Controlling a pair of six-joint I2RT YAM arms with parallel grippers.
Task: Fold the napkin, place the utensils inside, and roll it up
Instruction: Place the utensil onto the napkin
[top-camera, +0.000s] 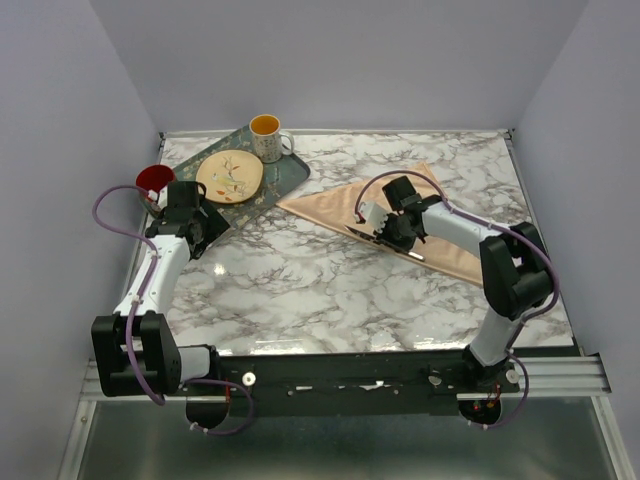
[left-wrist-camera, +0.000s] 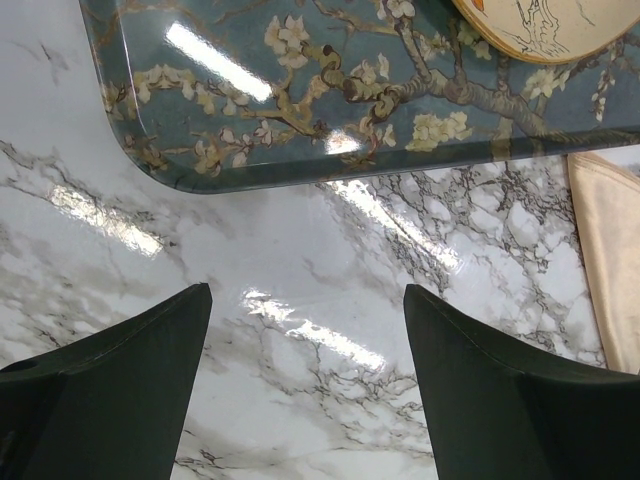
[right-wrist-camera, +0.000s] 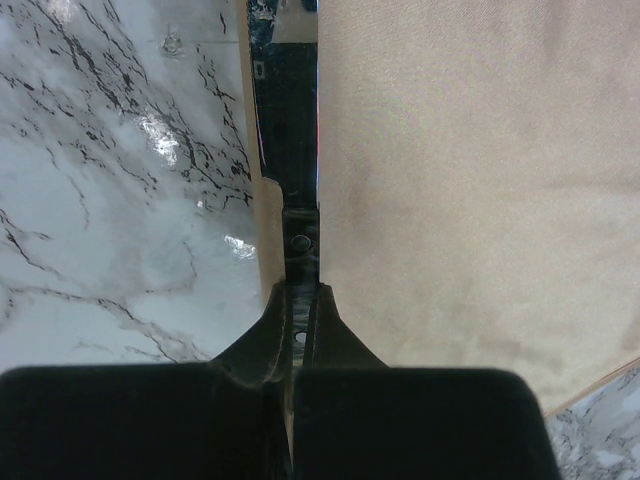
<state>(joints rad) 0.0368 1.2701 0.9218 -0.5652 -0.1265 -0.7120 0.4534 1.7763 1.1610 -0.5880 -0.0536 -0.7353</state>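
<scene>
The right tool (right-wrist-camera: 298, 320) is pressed together, pinching the middle of a dark utensil (right-wrist-camera: 290, 150) that lies along the edge of the napkin (right-wrist-camera: 460, 200). A thin strip of cloth shows on the utensil's 9 o'clock side and the broad fold on its 3 o'clock side. Seen from above, the napkin is a folded triangle at about 2 o'clock from the middle of the surface (top-camera: 320, 290). The step in hand looks like laying the utensil in place for rolling. To do it well, the piece should probably sit flat and parallel to the cloth's edge, and the tool should let go without dragging the cloth. The left tool (left-wrist-camera: 307, 300) is spread wide and holds nothing, over bare surface at about 9 o'clock, just off the tray (left-wrist-camera: 300, 120). It could usefully pin a napkin corner while the roll starts
</scene>
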